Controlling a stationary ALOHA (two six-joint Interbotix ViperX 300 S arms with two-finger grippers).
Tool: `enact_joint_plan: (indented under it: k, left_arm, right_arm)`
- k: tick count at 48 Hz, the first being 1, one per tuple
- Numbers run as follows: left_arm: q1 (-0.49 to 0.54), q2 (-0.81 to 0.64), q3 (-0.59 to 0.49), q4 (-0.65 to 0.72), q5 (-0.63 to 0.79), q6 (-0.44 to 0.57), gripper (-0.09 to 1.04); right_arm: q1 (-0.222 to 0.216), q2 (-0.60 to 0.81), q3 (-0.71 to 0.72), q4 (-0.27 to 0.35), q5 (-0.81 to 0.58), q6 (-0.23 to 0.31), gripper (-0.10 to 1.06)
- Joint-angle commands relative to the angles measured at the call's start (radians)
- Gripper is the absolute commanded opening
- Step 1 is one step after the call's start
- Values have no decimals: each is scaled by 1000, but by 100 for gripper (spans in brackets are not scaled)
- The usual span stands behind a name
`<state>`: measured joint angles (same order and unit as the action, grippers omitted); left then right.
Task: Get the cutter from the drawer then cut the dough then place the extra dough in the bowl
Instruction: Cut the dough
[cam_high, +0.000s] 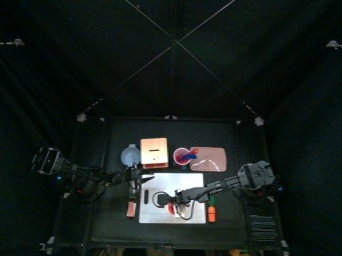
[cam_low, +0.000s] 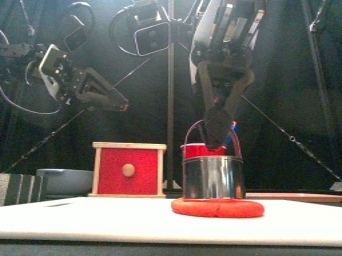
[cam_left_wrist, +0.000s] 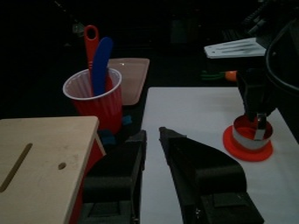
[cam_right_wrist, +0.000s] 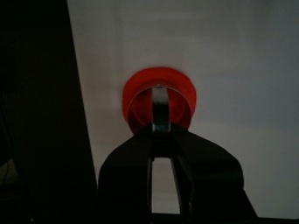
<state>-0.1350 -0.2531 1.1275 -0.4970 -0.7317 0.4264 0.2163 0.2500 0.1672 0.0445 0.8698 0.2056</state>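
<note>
Two claws are in view, and only one of them holds something. The right claw (cam_low: 221, 124) hangs over the white cutting board (cam_low: 80, 222), its jaws pinched narrow on the strap handle of the metal cutter (cam_low: 214, 178). The cutter stands upright on the red dough (cam_low: 198, 209). The dough lies flat on the board, and a rim of it shows all around the cutter.

The left claw (cam_left_wrist: 151, 135) is off the board's left side. Its jaws are moderately apart and have nothing between them.

Behind the board, toward its left, stands the wooden box (cam_low: 128, 170), with its red drawer front facing the board. The blue-grey bowl (cam_low: 60, 181) sits just left of this box. Also behind the board are the red cup (cam_left_wrist: 93, 96), with a blue and a red toy knife in it, and the pink tray (cam_left_wrist: 128, 70).
</note>
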Motion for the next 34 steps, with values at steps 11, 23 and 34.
enact_joint_plan:
  k: [11, 23, 34]
  left_arm:
    - [2, -8, -9, 0, -8, 0, 64]
    - [2, -8, -12, 0, -8, 0, 64]
    - [2, -8, -17, 0, -8, 0, 64]
  right_arm:
    - [-3, -14, -9, -8, -5, 8, 49]
    - [6, -23, -9, -64, -6, 23, 61]
    - [23, -28, -12, -81, -6, 58, 74]
